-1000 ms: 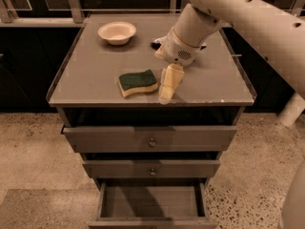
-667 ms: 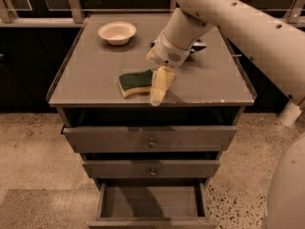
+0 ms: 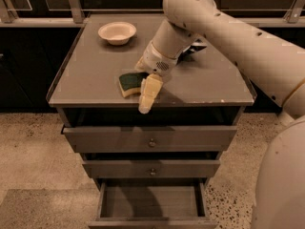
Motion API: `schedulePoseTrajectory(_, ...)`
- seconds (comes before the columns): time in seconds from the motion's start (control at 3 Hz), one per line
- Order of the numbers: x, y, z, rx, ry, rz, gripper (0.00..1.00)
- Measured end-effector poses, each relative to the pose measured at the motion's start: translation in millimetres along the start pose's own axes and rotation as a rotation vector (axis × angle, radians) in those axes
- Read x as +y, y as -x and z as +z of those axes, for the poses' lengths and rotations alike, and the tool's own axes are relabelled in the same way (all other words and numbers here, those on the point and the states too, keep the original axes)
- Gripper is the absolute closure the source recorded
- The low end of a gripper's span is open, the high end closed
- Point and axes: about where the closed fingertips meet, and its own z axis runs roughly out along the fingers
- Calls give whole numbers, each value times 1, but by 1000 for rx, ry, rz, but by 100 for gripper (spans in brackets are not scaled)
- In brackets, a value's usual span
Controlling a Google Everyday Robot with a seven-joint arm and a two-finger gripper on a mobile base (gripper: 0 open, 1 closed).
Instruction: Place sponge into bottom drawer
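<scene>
Shifted since the earlier frames: arm and claw, now further left and nearer the front edge; sponge and bowl lie much as they did.

1. Arm (image 3: 224,37): reaches in from the right across the worktop.
2. Worktop (image 3: 90,75): grey top of a three-drawer cabinet.
3. Bottom drawer (image 3: 151,202): lowest of the three, pulled out, plain floor showing.
4. Bowl (image 3: 117,32): cream, round, far left, well apart from the rest.
5. Claw (image 3: 147,88): low at the near edge of the worktop, just beside the sponge's right end and partly covering it. It is wide open and has hold of nothing yet; whether it has started to close cannot be told.
6. Sponge (image 3: 128,82): flat on the worktop near the front edge, green face up, pale foam at the side.

Handling, as judged: light, soft, and it will squash under a pinch. The scouring face should give good friction. It is best taken across the narrow width at mid-body, pressing down onto the worktop.
</scene>
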Motion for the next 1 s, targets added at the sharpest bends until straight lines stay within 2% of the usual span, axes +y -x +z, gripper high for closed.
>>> schedulePoseTrajectory(0.33, 1, 2, 4, -5, 8, 0, 12)
schedulePoseTrajectory(1.0, 1, 2, 4, -5, 8, 0, 59)
